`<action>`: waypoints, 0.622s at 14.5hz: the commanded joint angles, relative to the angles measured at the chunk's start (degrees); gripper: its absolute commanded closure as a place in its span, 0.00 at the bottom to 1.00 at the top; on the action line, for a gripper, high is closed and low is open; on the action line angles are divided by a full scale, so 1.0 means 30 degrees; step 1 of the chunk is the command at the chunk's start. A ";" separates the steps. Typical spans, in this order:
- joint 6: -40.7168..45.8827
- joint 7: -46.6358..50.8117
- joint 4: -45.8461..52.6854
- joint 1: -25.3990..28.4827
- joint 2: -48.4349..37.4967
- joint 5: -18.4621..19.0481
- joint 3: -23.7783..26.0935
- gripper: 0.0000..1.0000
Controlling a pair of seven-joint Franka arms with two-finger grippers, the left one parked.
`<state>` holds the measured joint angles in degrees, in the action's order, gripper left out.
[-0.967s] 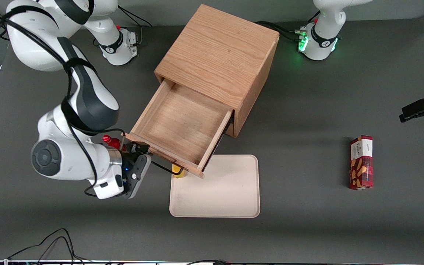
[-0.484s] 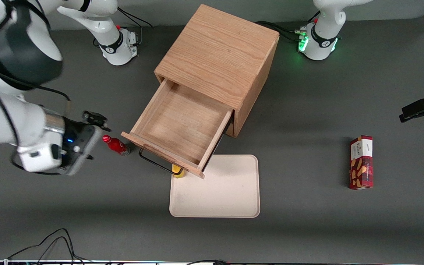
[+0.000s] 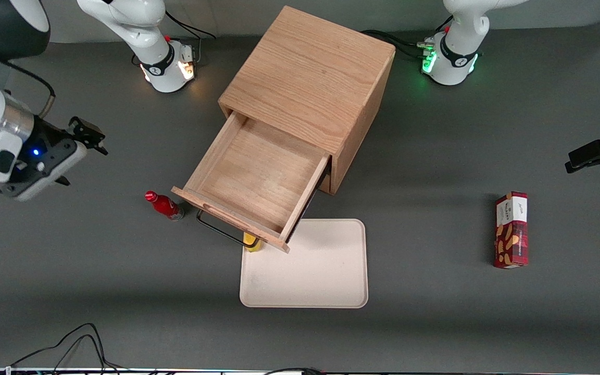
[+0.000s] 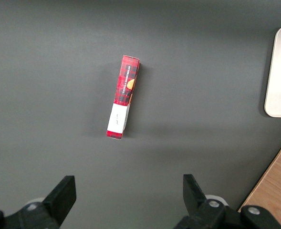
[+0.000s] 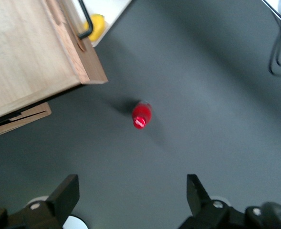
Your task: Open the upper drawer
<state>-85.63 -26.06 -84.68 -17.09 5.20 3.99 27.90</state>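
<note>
Sliding stiffly on runners, upper drawer (image 3: 250, 179) stands pulled out; grasp black wire handle (image 3: 220, 230); end effector (image 3: 82, 139) wide, empty, well apart

The front view looks steeply down over the whole table (image 3: 435, 323); the right wrist view looks straight down past the gripper (image 5: 130, 198), its fingers spread wide, sharing the red bottle (image 5: 141, 114) and drawer corner; the left wrist view sees the snack box (image 4: 123, 95).

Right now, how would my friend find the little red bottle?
Find the wooden cabinet with its upper drawer pulled out. The red bottle stands on the table beside the drawer's front corner, below the open gripper. It's alone there; the yellow thing hides under the handle.
</note>
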 commanded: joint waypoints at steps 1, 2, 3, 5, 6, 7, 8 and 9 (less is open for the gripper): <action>-0.1573 0.2816 -0.4754 -0.1912 -0.4244 -0.1441 0.0075 0.00; -0.1573 0.4278 -0.5283 -0.2587 -0.4920 -0.2346 0.0046 0.00; -0.1544 0.5395 -0.5520 -0.3289 -0.5420 -0.3022 0.0046 0.00; -0.1048 0.5846 -0.5552 -0.4289 -0.6125 -0.3846 -0.0070 0.00; -0.0582 0.5846 -0.5494 -0.4467 -0.6215 -0.4197 -0.0216 0.00; -0.0229 0.5846 -0.5377 -0.4932 -0.6245 -0.4636 -0.0450 0.00; -0.0052 0.5817 -0.5318 -0.5082 -0.6419 -0.4785 -0.0510 0.00; -0.0050 0.5932 -0.5289 -0.5084 -0.6682 -0.4816 -0.0482 0.00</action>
<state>-86.35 -10.14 -99.59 -31.47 -12.49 -8.41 26.49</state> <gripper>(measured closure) 0.000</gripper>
